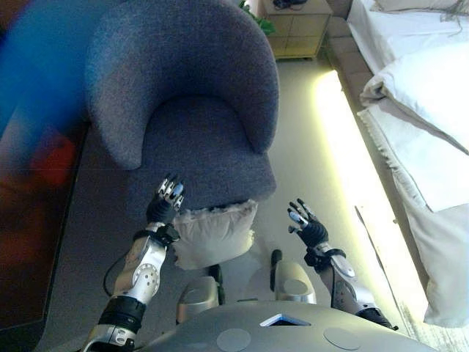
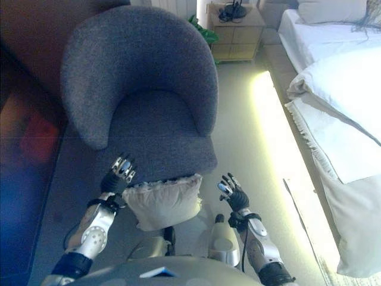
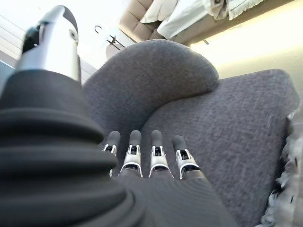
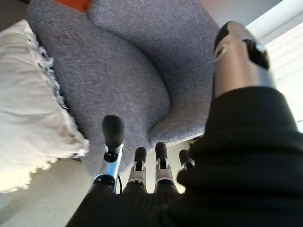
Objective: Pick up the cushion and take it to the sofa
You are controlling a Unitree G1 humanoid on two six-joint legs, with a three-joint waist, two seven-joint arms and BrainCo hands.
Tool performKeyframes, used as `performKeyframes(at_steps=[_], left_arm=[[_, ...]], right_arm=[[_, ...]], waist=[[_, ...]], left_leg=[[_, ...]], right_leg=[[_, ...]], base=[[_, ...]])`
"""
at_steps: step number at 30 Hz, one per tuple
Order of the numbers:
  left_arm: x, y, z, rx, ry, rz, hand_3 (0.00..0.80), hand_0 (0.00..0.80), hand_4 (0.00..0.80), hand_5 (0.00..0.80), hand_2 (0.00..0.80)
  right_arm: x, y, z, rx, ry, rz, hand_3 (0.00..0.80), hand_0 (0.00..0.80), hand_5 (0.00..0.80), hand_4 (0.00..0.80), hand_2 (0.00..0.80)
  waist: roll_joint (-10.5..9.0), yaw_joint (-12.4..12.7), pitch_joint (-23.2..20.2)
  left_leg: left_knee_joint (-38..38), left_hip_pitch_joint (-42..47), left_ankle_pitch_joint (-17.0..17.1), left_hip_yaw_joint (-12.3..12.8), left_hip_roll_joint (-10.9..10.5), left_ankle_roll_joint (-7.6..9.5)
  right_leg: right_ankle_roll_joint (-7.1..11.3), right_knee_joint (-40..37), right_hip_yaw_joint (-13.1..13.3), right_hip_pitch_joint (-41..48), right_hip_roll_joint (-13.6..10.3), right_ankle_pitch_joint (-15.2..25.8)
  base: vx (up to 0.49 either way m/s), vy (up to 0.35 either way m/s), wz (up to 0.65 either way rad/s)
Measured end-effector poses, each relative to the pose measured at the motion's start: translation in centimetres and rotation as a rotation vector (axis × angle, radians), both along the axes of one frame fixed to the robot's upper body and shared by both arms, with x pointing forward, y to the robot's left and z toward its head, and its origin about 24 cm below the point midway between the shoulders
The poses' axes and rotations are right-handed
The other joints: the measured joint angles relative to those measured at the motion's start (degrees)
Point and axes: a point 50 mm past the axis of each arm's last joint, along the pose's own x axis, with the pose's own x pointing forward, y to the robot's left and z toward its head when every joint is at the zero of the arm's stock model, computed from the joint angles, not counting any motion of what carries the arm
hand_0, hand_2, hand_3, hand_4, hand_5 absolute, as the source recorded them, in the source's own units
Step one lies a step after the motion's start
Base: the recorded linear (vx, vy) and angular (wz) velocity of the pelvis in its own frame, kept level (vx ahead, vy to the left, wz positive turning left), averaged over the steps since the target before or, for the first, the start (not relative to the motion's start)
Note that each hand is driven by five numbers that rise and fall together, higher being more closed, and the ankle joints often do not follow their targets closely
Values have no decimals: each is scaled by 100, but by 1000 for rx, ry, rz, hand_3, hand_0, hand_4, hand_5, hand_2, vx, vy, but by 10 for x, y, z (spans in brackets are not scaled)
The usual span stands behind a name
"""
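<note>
A cream fringed cushion (image 1: 214,235) leans against the front edge of a grey tub-shaped sofa chair (image 1: 194,88), low by the floor. My left hand (image 1: 167,203) is open, fingers straight, just left of the cushion at the seat's front edge, apart from it. My right hand (image 1: 305,224) is open and empty to the right of the cushion, over the floor. The cushion also shows in the right wrist view (image 4: 28,104), and its fringe shows in the left wrist view (image 3: 289,189).
A bed with white bedding (image 1: 425,95) runs along the right, with a lit strip of floor (image 1: 337,132) beside it. A wooden nightstand (image 1: 297,29) stands behind the chair. A dark cabinet (image 1: 37,220) lies on the left.
</note>
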Motion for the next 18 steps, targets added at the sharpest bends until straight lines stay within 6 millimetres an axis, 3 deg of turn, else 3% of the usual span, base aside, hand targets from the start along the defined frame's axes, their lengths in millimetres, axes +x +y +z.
performKeyframes(at_steps=[4, 6, 13, 16, 18], left_arm=[[-9, -3, -4, -17, 20, 9, 0, 0, 0, 0, 0], [-6, -3, -2, -18, 3, 14, 0, 0, 0, 0, 0], [9, -12, 6, -43, -41, 25, 0, 0, 0, 0, 0], [13, -12, 8, -42, -47, 31, 0, 0, 0, 0, 0], [12, -16, 7, -54, -43, 28, 0, 0, 0, 0, 0]], right_arm=[[8, -7, 5, -22, -11, 26, 0, 0, 0, 0, 0], [13, -9, 9, -31, -29, 49, 0, 0, 0, 0, 0], [19, -4, 13, -31, -53, 99, 0, 0, 0, 0, 0], [23, 3, 16, -38, -70, 146, 0, 0, 0, 0, 0], [24, 0, 17, -47, -76, 152, 0, 0, 0, 0, 0]], waist=[[192, 16, -82], [225, 15, -122], [217, 6, -122], [192, 46, -103], [341, 153, -44]], left_leg=[[-209, 295, -16, 39, 444, -182], [-287, 320, 31, 209, 590, -283], [-112, 361, 13, 308, 709, -346], [340, 67, -27, 242, 711, -293], [172, 107, -154, 73, 727, -122]], right_leg=[[-236, -272, -117, 265, 455, -3], [-326, -381, -124, 289, 588, 45], [-378, -363, -134, 406, 692, -110], [-469, -154, -161, 256, 693, -237], [-499, -89, -187, 216, 763, -249]], base=[[147, -154, -8], [132, -176, -7], [63, -154, 1], [34, -27, 12], [30, 51, 4]])
